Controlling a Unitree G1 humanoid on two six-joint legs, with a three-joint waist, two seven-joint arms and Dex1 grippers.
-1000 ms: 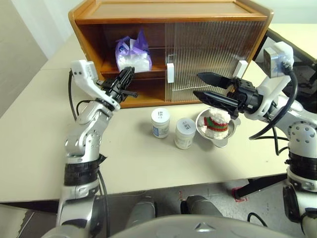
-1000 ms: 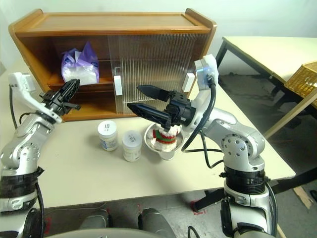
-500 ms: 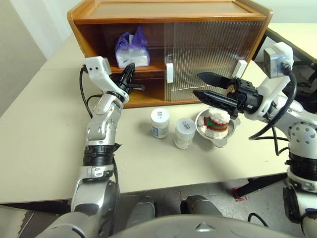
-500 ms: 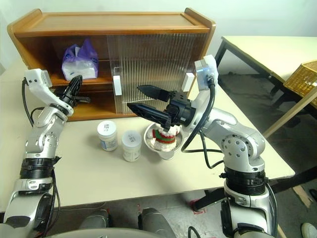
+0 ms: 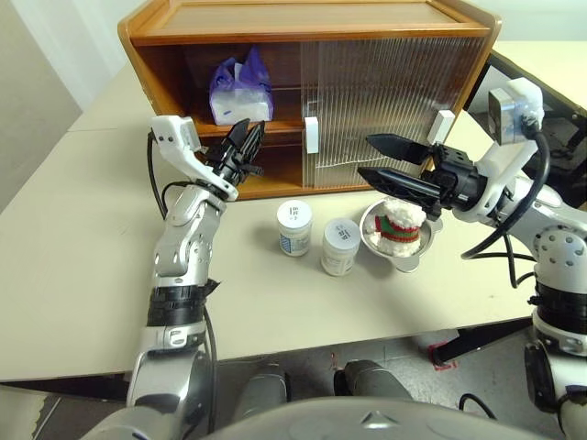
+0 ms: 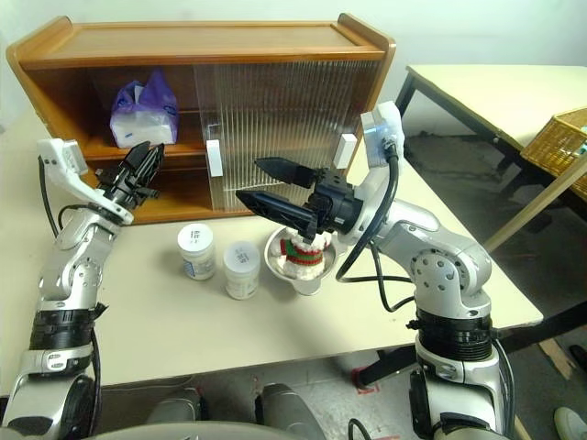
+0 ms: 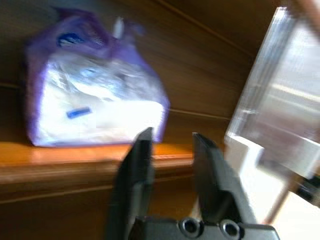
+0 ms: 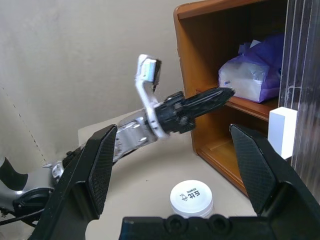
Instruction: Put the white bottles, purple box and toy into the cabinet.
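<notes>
My left claw is a little apart and empty, by the soft purple tissue box on the wooden cabinet's shelf. My right claw is wide open above the fluffy snowman toy. Two white jars wait on the table.

Toy — lower half sunk in bowl; jar labels unreadable.

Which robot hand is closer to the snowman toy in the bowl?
The right one. The right gripper hangs open just above the snowman toy in the metal bowl. The left gripper is far off, at the cabinet's open side.
</notes>
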